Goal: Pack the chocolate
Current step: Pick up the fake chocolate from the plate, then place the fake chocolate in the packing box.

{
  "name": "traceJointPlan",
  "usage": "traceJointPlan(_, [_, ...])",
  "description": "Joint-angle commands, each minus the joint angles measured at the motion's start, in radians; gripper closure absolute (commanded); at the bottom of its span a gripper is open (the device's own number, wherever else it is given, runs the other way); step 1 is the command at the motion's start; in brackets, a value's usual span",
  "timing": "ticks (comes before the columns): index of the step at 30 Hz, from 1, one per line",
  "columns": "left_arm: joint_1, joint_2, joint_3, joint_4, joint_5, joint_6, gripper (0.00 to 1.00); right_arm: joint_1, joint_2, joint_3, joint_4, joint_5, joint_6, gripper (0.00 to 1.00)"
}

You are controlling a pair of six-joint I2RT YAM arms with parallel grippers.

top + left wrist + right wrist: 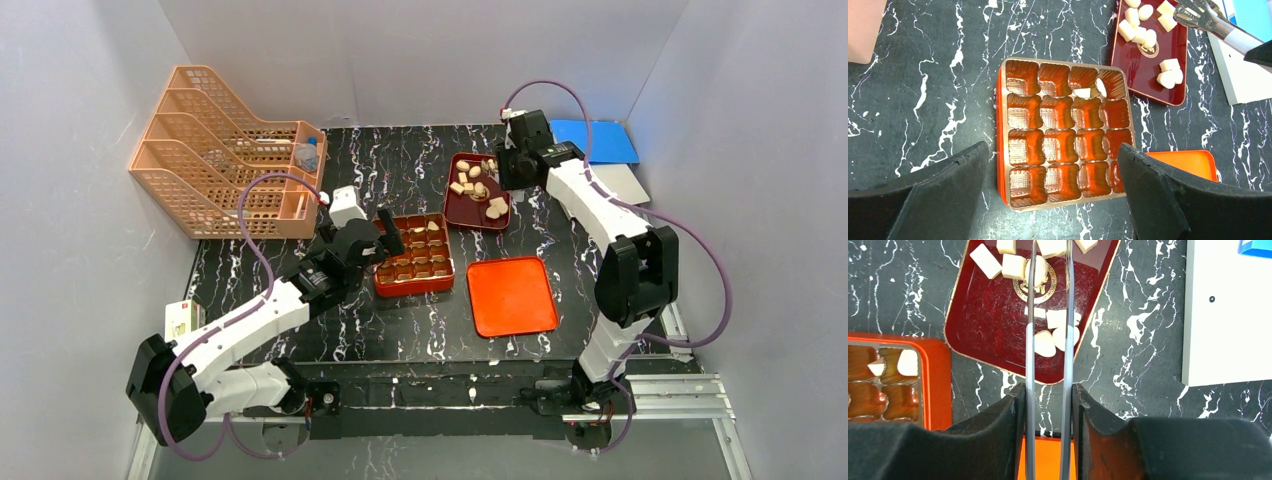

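Several pale chocolate pieces (478, 185) lie in the dark red tray (462, 213), seen also in the right wrist view as chocolate pieces (1045, 342). Two pieces (1083, 92) sit in back compartments of the orange-red box (1063, 135); its other cells look bare. My left gripper (1053, 147) is open, hovering over the box's left edge. My right gripper (1048, 387) is shut on metal tongs (1030, 330). The tongs' arms stretch over the tray, and their tips pass out of the top of the right wrist view. The tongs (1198, 15) hang above the tray's far pieces.
An orange lid (512, 296) lies right of the box. A peach file rack (225, 150) stands at back left. A blue sheet (595, 140) and a pale board (625, 185) lie at back right. A small white box (180, 320) sits by the left edge.
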Motion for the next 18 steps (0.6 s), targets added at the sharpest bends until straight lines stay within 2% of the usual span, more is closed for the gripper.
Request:
traceJointPlan(1, [0.004,-0.042,0.019,-0.033,-0.027,-0.006,0.02,0.006,-0.086,-0.024,0.039,-0.03,0.008,0.99])
traceJointPlan(7, [0.004,-0.048,0.043,-0.054,-0.034,-0.001,0.03,0.092,-0.151,-0.05,0.02,-0.012,0.003,0.99])
traceJointPlan(18, [0.004,-0.062,0.082,-0.088,-0.046,0.012,0.03,0.337,-0.198,-0.038,-0.034,0.044,0.039,0.99])
